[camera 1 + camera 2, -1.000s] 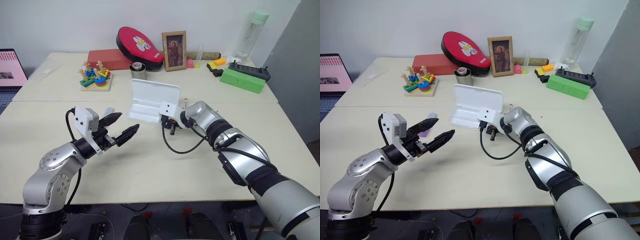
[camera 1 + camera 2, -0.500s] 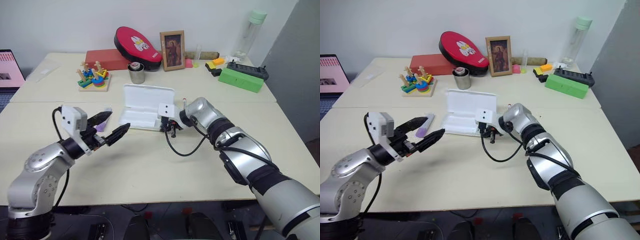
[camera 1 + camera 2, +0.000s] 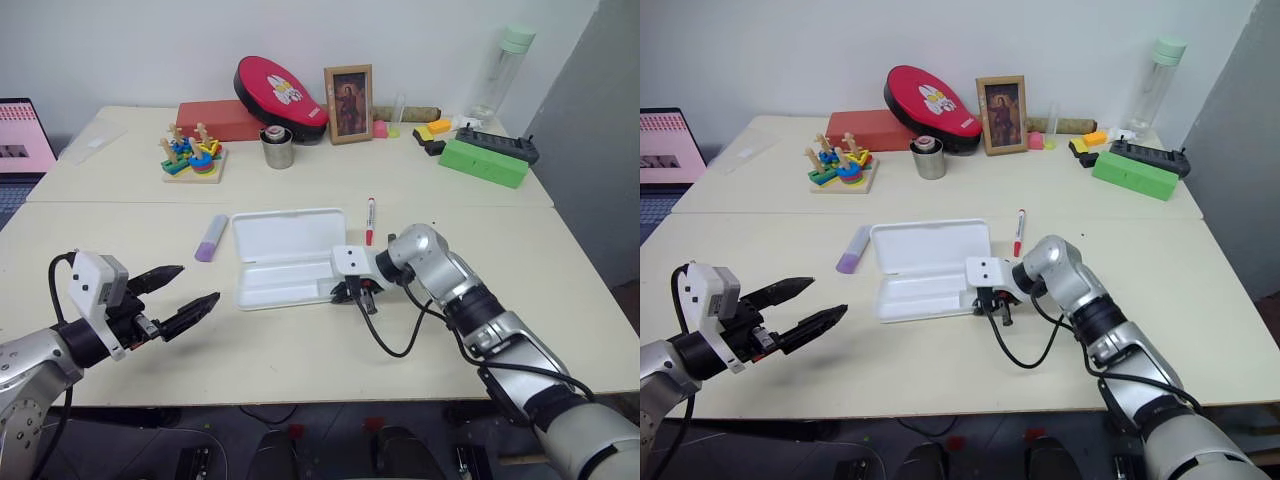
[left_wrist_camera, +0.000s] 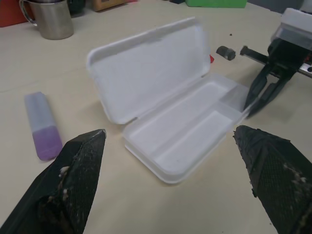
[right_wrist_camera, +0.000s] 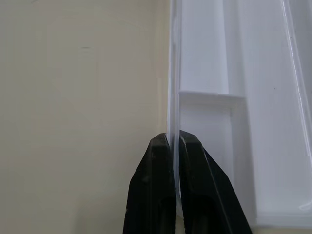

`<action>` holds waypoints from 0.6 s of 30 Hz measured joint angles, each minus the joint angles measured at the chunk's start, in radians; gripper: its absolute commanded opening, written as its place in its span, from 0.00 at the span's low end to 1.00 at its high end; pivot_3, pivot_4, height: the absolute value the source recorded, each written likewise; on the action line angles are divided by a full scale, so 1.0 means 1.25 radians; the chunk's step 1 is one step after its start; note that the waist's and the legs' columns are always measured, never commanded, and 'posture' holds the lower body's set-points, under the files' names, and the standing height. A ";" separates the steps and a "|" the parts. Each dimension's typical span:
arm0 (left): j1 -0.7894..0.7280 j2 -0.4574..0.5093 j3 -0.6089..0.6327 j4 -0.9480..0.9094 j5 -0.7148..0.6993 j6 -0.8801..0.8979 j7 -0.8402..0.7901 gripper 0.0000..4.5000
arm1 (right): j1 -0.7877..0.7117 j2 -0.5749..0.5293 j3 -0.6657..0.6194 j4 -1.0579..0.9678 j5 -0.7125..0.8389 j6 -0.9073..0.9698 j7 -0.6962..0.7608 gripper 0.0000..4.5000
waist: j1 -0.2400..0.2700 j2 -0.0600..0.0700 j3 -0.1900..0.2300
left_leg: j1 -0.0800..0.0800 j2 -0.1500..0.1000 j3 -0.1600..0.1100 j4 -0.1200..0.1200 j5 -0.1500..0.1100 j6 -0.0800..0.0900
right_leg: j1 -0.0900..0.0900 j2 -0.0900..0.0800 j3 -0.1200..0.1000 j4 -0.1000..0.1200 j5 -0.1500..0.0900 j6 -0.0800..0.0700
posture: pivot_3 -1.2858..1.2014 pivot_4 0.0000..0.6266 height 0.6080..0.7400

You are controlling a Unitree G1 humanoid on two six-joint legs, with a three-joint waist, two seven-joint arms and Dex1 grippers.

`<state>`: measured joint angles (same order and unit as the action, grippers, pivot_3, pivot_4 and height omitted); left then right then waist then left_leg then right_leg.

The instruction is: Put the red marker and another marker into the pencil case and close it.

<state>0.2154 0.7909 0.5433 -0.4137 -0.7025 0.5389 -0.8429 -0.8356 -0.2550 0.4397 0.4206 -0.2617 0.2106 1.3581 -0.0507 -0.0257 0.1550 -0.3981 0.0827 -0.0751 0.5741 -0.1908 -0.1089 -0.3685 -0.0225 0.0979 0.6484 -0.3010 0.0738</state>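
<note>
The flat white plastic pencil case (image 3: 285,262) lies open on the bench (image 3: 300,350), right tool (image 5: 171,146) pinched on what looks like its front rim. Left tool (image 3: 180,298) spread wide, empty. Purple marker (image 3: 211,238) and red-capped marker (image 3: 370,220) lie outside; tugging could drag the case.

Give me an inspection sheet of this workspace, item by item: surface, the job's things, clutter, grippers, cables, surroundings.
Surface: cream table, two tops butted together.
Job's things: pencil case lies open, tray holds nothing; red marker beside its lid; purple marker on the other side.
Clutter: stacking toy, metal cup, red pouch, picture frame, green box, bottle along the back.
Grippers: left gripper open, holding nothing; right gripper shut on the pencil case's wall.
Cables: black cable loops from the right wrist.
Surroundings: white wall; laptop screen at the left.
</note>
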 measured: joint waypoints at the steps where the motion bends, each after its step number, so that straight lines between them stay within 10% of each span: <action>1: 0.004 0.000 0.000 -0.004 0.000 0.000 -0.001 1.00 | 0.011 -0.008 0.005 -0.028 0.002 0.018 -0.001 0.00 | 0.000 0.000 0.000 | 0.000 0.000 0.000 0.000 0.000 0.000 | 0.000 0.000 0.000 0.000 0.000 0.000 | 0.52 0.24 1.00; 18: -0.026 0.004 -0.010 -0.003 -0.001 0.007 -0.015 1.00 | 0.078 -0.018 0.048 -0.241 0.011 0.278 -0.102 0.00 | 0.000 -0.002 -0.001 | 0.000 0.000 0.000 0.000 0.000 0.000 | -0.001 0.000 0.000 -0.001 0.000 0.000 | 0.52 0.24 1.00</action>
<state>0.1825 0.7962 0.5311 -0.4179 -0.7036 0.5475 -0.8620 -0.7384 -0.2779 0.5002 0.1196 -0.2478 0.5575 1.2302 -0.0507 -0.0282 0.1535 -0.3983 0.0828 -0.0751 0.5741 -0.1908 -0.1089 -0.3699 -0.0224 0.0979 0.6478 -0.3011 0.0737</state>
